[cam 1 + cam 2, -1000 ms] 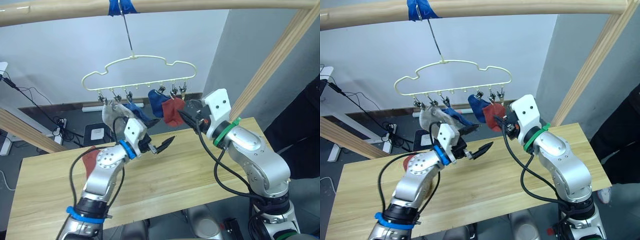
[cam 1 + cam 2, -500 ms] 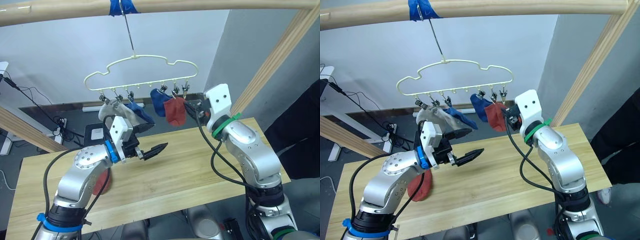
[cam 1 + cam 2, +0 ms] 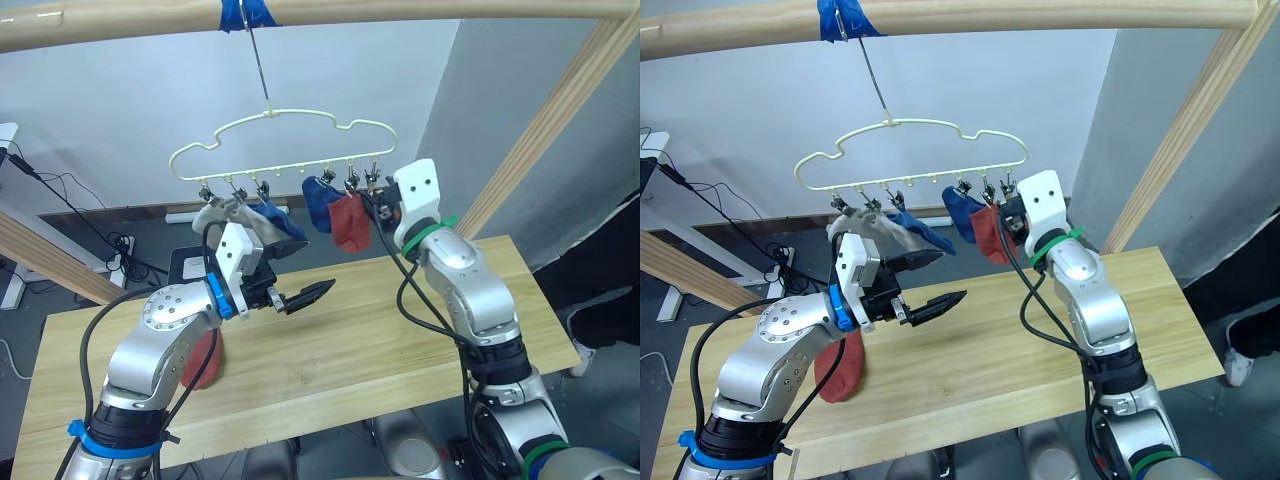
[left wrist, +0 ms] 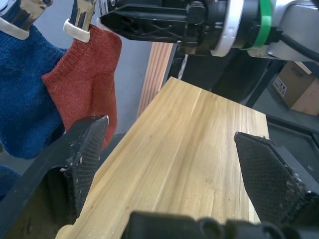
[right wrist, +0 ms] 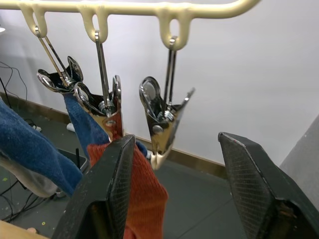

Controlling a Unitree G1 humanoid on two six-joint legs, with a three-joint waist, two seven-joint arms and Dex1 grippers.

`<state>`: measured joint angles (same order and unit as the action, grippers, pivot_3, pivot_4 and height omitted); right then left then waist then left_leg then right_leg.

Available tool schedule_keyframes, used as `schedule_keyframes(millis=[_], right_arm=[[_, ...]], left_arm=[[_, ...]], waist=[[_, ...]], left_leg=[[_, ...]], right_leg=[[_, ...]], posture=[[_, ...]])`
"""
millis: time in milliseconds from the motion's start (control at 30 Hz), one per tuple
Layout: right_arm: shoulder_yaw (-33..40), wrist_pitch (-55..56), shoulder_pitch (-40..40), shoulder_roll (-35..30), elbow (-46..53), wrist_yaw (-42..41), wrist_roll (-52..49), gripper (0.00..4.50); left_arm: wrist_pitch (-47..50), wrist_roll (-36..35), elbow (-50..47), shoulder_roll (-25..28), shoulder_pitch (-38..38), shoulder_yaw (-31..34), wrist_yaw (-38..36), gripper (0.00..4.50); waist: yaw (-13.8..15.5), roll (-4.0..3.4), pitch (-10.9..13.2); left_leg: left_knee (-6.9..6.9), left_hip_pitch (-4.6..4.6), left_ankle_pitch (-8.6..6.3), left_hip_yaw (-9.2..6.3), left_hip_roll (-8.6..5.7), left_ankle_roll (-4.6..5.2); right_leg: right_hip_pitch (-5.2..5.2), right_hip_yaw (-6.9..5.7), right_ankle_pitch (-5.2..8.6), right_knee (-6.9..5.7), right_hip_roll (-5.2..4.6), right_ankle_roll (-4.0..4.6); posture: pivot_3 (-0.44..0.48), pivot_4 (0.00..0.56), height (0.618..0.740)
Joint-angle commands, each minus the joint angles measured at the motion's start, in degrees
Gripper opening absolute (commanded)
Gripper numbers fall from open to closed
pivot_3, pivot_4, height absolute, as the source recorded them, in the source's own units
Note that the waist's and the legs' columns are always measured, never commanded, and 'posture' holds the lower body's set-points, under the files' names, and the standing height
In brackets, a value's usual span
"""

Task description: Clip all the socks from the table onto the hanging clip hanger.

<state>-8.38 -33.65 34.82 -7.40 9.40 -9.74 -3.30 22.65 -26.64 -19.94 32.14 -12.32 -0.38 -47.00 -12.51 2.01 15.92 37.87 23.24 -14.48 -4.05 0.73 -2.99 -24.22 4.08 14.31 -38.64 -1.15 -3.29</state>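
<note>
Most socks are up on the hanger [image 3: 285, 140]: a grey one, blues, and a red [image 3: 349, 222]. One clip [image 5: 162, 122] at the right end hangs free. A red sock [image 3: 840, 365] waits on the left part of the table. Left gripper [image 3: 305, 292] spread, empty; right gripper [image 5: 172, 199] spread around that free clip.

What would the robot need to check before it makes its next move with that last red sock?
1. Spare clip free: ok; the end clip beside the hung red sock holds nothing.
2. Right hand open at that clip: ok.
3. Left hand open and holding nothing: ok.
4. Last red sock within reach on the table: ok, by the left arm.
5. Hung socks secure on the clip hanger: cannot tell.
</note>
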Motion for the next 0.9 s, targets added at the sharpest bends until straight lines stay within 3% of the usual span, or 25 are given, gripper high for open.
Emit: schedule_keyframes(millis=[33, 333, 433, 900], right_arm=[[0.58, 2.73, 1.35, 0.85, 0.08, 1.40, 1.38, 2.76], [1.79, 2.99, 1.19, 2.58, 0.62, 2.60, 1.81, 2.76], [1.30, 2.32, 0.67, 3.02, 1.24, 2.20, 1.63, 2.22], [1.92, 2.18, 1.55, 6.20, 0.49, 3.39, 1.48, 2.22]], left_arm=[[-2.04, 0.31, -0.50, -0.12, -0.28, 0.12, -0.68, 4.48], [-3.58, 1.41, 0.92, -0.32, -0.44, -0.46, -1.32, 4.48], [-3.72, 1.76, 1.03, -0.45, -0.46, -0.58, -1.31, 4.50], [-2.83, 1.93, 0.19, -0.46, -0.73, -1.36, -0.74, 4.50]], waist=[[0.02, 0.00, 0.00], [0.00, -0.01, -0.01], [-0.01, -0.01, -0.01], [-0.04, -0.01, -0.01]], left_leg=[[0.00, 0.00, 0.00, -0.01, 0.00, 0.00], [0.02, -0.04, 0.00, -0.01, 0.00, 0.00], [0.05, -0.06, 0.00, 0.00, -0.01, 0.00], [0.06, -0.12, 0.01, 0.02, 0.00, 0.00]], right_leg=[[0.00, -0.01, 0.00, 0.00, 0.00, 0.00], [-0.01, 0.00, 0.00, -0.13, -0.01, 0.01], [-0.01, 0.01, 0.00, -0.19, -0.01, 0.01], [0.00, 0.03, -0.01, -0.25, -0.01, 0.01]], posture=[[-0.248, 0.189, 0.740], [-0.252, 0.187, 0.740], [-0.252, 0.188, 0.740], [-0.249, 0.190, 0.740]])
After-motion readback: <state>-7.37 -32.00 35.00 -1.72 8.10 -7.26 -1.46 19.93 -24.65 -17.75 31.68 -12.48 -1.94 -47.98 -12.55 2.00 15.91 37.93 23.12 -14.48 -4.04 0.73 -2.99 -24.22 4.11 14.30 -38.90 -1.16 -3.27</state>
